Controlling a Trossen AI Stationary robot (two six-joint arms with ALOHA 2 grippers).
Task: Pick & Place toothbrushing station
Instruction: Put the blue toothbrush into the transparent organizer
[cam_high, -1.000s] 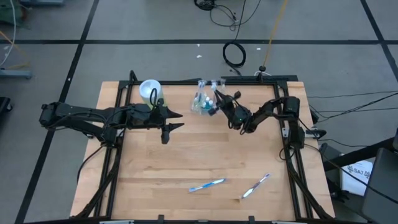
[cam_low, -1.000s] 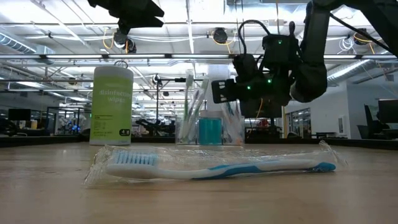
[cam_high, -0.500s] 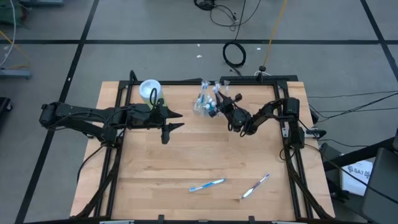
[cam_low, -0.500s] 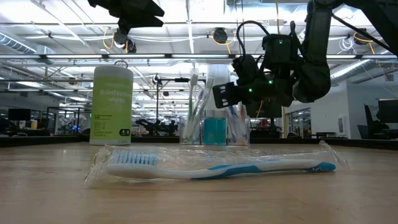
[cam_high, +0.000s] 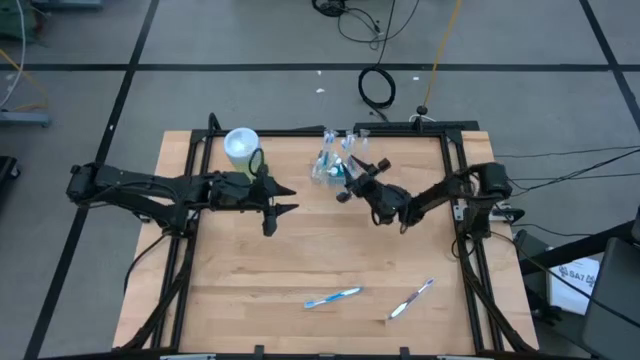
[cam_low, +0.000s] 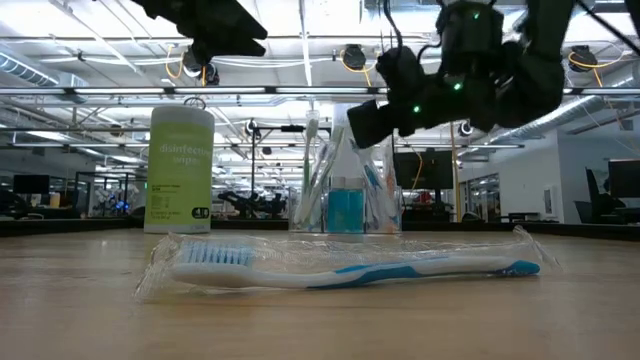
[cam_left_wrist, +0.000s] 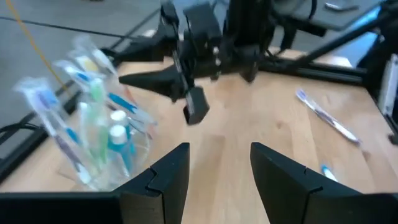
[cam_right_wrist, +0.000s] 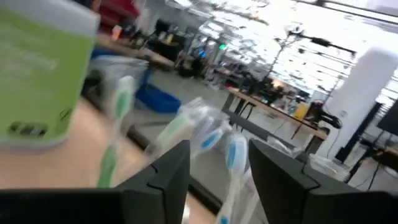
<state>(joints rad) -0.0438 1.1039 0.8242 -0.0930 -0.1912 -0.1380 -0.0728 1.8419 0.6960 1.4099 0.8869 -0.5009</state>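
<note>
The clear cup (cam_high: 331, 163) stands by its base at the table's far middle, with several wrapped toothbrushes (cam_left_wrist: 93, 118) and a blue white-capped tube (cam_left_wrist: 117, 142) upright in it. My right gripper (cam_high: 358, 178) hangs open just right of the cup and above its rim (cam_low: 375, 118), touching nothing. In the right wrist view the toothbrush heads (cam_right_wrist: 208, 140) show beyond its fingers. My left gripper (cam_high: 285, 198) waits open, left of the cup. Two wrapped toothbrushes (cam_high: 333, 297) (cam_high: 411, 298) lie flat near the front edge.
A green canister (cam_high: 241, 146) with a pale lid stands at the far left, behind my left arm. A black frame (cam_high: 462, 240) runs along the table's edges. Bare wood lies between the cup and the two toothbrushes at the front.
My right gripper has opened at the cup, then risen and drawn back a little toward the table's right and near edges. The cup has shifted slightly to the right and stands upright.
</note>
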